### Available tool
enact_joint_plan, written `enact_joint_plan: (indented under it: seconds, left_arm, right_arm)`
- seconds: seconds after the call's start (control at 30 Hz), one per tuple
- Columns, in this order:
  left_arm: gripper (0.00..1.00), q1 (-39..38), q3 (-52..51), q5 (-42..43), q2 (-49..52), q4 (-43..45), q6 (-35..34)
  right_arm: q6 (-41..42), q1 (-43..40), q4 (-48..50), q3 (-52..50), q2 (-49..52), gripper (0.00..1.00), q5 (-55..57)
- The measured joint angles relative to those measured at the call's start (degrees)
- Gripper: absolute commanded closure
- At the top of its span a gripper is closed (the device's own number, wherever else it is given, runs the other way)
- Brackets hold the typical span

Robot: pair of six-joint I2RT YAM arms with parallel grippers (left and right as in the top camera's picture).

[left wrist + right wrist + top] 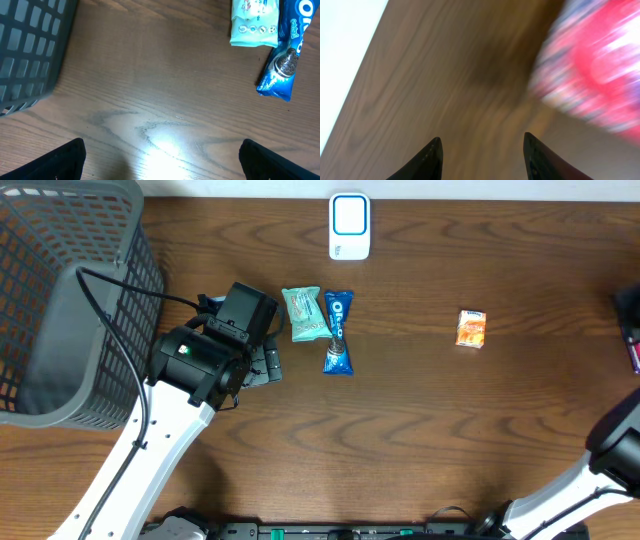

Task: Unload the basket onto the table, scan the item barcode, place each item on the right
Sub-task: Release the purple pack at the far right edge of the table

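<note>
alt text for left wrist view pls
The open left end effector hangs over a wooden table, its fingertips at the bottom corners. A blue Oreo packet and a pale green snack packet lie side by side at top right; a gray mesh basket fills the top left.

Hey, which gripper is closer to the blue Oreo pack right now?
Left. The left gripper hovers just to the left of the Oreo pack, open over bare wood. The right gripper is far off by the right edge of the table.
</note>
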Motion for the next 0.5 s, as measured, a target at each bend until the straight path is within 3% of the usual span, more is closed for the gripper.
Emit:
enact_joint_plan:
  seconds: [0.2, 0.37, 0.43, 0.5]
  left_arm:
    - [0.02, 0.0, 0.0, 0.0, 0.0, 0.02, 0.0]
    - [0.02, 0.0, 0.0, 0.0, 0.0, 0.0, 0.0]
    - [0.02, 0.0, 0.0, -0.02, 0.0, 0.0, 0.0]
    - [0.02, 0.0, 0.0, 0.0, 0.0, 0.0, 0.0]
  right_arm:
    - [-1.22, 9.01, -7.85, -0.02, 0.0, 0.53, -5.86]
    - [-4.24, 17.84, -14.84, -0.07, 0.0, 0.37, -5.44]
    - [-5.07, 20.94, -18.49, -0.13, -0.02, 0.26, -3.08]
    - [-5.68, 23.02, -21.44, -0.2, -0.02, 0.24, -0.96]
